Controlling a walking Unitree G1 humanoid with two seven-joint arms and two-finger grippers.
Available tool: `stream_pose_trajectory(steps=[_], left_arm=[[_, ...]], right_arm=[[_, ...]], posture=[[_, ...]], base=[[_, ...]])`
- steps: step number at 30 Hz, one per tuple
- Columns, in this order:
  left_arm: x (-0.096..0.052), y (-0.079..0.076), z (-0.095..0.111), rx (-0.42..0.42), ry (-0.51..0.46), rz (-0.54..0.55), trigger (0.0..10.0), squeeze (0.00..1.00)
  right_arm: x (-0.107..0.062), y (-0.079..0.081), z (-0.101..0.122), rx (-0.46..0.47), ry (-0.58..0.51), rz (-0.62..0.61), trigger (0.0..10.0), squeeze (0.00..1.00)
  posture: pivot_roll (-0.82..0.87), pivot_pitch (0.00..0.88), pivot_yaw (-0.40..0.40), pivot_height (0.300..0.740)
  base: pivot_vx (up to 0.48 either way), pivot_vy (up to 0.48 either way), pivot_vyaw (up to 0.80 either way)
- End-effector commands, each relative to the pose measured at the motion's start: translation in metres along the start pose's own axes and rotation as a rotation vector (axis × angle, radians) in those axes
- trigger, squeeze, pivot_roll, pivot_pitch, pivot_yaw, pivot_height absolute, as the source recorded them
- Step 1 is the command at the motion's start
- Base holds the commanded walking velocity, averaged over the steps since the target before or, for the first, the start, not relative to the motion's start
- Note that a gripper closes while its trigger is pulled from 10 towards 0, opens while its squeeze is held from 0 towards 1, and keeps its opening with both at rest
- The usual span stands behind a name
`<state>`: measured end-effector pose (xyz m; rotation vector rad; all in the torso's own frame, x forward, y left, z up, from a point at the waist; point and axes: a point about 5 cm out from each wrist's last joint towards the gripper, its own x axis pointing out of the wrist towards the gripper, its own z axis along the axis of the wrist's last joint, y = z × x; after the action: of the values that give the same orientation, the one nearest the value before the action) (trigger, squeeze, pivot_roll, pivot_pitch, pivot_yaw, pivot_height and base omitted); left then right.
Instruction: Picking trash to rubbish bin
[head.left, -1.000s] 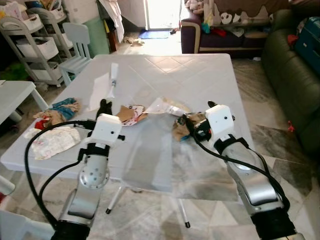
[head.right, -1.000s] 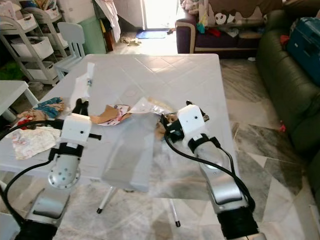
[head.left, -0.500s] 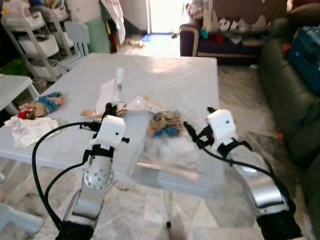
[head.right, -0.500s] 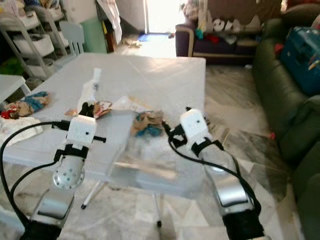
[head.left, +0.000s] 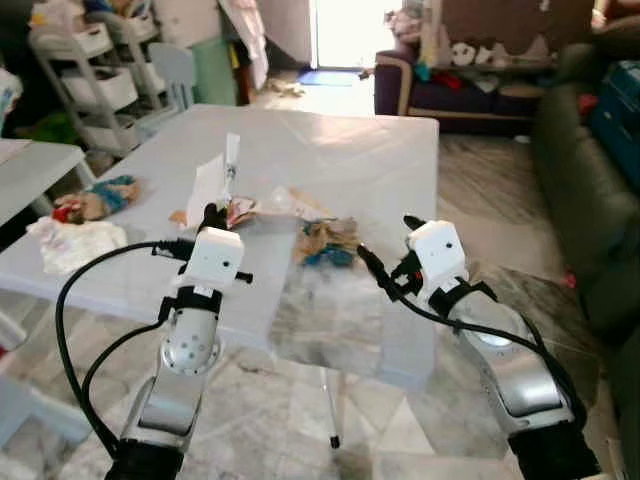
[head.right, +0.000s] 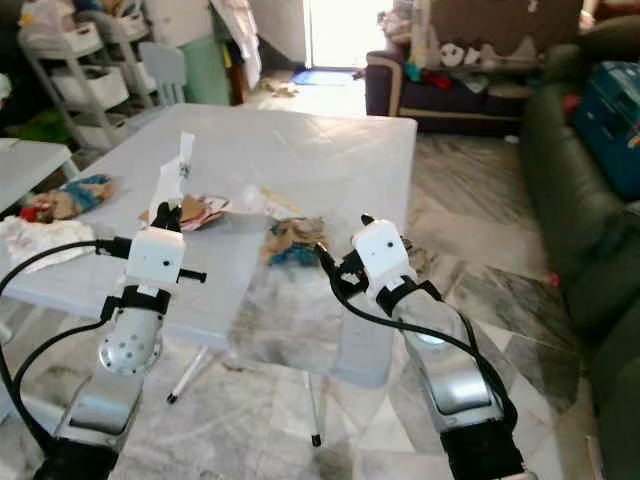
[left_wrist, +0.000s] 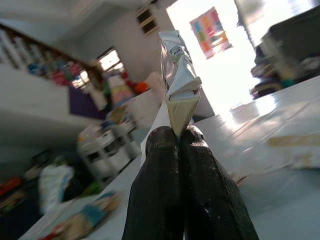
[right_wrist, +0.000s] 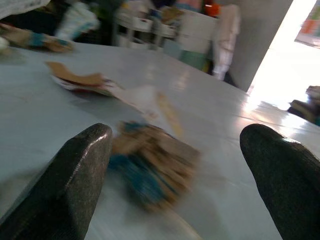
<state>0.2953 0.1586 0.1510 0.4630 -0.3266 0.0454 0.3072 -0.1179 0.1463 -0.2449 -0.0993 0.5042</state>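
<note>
Left wrist view: left gripper (left_wrist: 180, 135) clamped on a wrapper (left_wrist: 178, 85)
Right gripper (right_wrist: 180, 150): fingers apart, near crumpled trash (head.left: 327, 242) on the table (head.left: 350, 150)

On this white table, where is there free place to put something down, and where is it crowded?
The far half of the white plastic table, beyond the crumpled brown-and-blue paper wad, is bare, and so is the near right corner. It is crowded near the left claw, which pinches a white paper wrapper above flat cardboard scraps.

Crumpled wrapper (right_wrist: 150, 167) blurred; right claw (right_wrist: 182, 165) fingertips cropped.
</note>
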Motion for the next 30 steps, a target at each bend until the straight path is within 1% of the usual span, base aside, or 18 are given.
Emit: stream_pose_trajectory(steps=[1,3,8,10,11,13,14,15,17,18,19,20,21,25,27,28,29,30], left_arm=[[0.002,0.006,-0.001,0.002,0.007,0.017,5.0,0.0],[0.002,0.006,-0.002,0.002,0.008,0.018,5.0,0.0],[0.003,0.008,-0.003,0.001,0.019,0.023,5.0,0.0],[0.0,0.011,-0.012,0.002,0.071,0.022,4.9,0.0],[0.0,0.011,-0.012,0.002,0.071,0.022,4.9,0.0],[-0.005,0.012,-0.022,-0.003,0.123,0.006,4.6,0.0],[-0.01,0.011,-0.028,-0.009,0.148,-0.02,4.1,0.0],[-0.016,0.009,-0.035,-0.015,0.172,-0.055,3.0,0.0],[-0.021,0.007,-0.038,-0.016,0.18,-0.084,3.0,0.0],[-0.025,0.005,-0.04,-0.019,0.186,-0.104,1.7,0.0],[-0.029,0.004,-0.04,-0.022,0.191,-0.124,1.2,0.0],[-0.029,0.004,-0.04,-0.022,0.191,-0.124,1.2,0.0],[-0.033,0.002,-0.041,-0.026,0.195,-0.145,0.3,0.0],[-0.045,-0.001,-0.043,-0.025,0.204,-0.193,0.2,0.0],[-0.049,0.0,-0.044,-0.027,0.212,-0.202,0.1,0.0],[-0.05,0.001,-0.044,-0.032,0.215,-0.207,2.8,0.0],[-0.052,0.002,-0.044,-0.039,0.216,-0.214,6.0,0.0],[-0.052,0.002,-0.043,-0.04,0.216,-0.217,6.0,0.0]], right_arm=[[0.002,0.003,0.008,-0.006,-0.037,0.023,10.0,0.0],[0.003,0.004,0.008,-0.004,-0.036,0.025,10.0,0.0],[0.003,0.004,0.007,0.006,-0.033,0.02,10.0,0.0],[0.01,0.007,0.008,-0.001,-0.044,0.011,10.0,0.0],[0.01,0.007,0.008,-0.001,-0.044,0.011,10.0,0.0],[0.02,0.009,0.01,-0.022,-0.059,-0.005,10.0,0.0],[0.026,0.008,0.011,-0.049,-0.066,-0.03,10.0,0.0],[0.032,0.007,0.012,-0.082,-0.074,-0.062,10.0,0.0],[0.037,0.005,0.012,-0.089,-0.076,-0.081,10.0,0.0],[0.039,0.003,0.009,-0.091,-0.063,-0.102,10.0,0.0],[0.042,0.0,0.005,-0.088,-0.044,-0.123,10.0,0.0],[0.042,0.0,0.005,-0.088,-0.044,-0.123,10.0,0.0],[0.044,0.0,0.001,-0.074,-0.03,-0.13,10.0,0.0],[0.051,0.002,-0.011,-0.032,0.017,-0.126,10.0,0.0],[0.055,0.005,-0.02,-0.03,0.066,-0.117,10.0,0.0],[0.056,0.005,-0.025,-0.032,0.092,-0.119,10.0,0.0],[0.057,0.005,-0.032,-0.039,0.131,-0.128,10.0,0.0],[0.057,0.005,-0.035,-0.043,0.146,-0.131,10.0,0.0]], posture=[[-0.08,0.0,0.029,0.74],[-0.08,0.0,0.029,0.74],[-0.08,0.0,0.031,0.74],[-0.07,0.0,0.039,0.74],[-0.07,0.0,0.039,0.74],[-0.06,0.0,0.045,0.74],[-0.04,0.0,0.049,0.74],[-0.04,0.0,0.049,0.74],[-0.02,0.0,0.055,0.74],[-0.01,0.0,0.055,0.74],[0.0,0.0,0.057,0.74],[0.0,0.0,0.057,0.74],[0.01,0.0,0.059,0.74],[0.03,0.003,0.059,0.74],[0.04,0.008,0.057,0.74],[0.05,0.011,0.053,0.74],[0.06,0.015,0.05,0.74],[0.06,0.016,0.048,0.74]], base=[[0.0,0.0,0.77],[0.0,0.0,0.77],[0.0,0.0,0.0],[0.0,0.0,0.0],[0.0,0.0,0.0],[0.0,0.0,0.0],[0.0,0.0,0.0],[0.0,0.0,0.0],[0.0,0.0,0.0],[0.0,0.0,0.0],[0.0,0.0,0.0],[0.0,0.0,0.0],[0.0,0.0,0.0],[0.0,0.0,0.0],[0.0,0.0,0.0],[0.0,0.0,0.0],[0.0,0.0,0.0],[0.0,0.0,0.0]])
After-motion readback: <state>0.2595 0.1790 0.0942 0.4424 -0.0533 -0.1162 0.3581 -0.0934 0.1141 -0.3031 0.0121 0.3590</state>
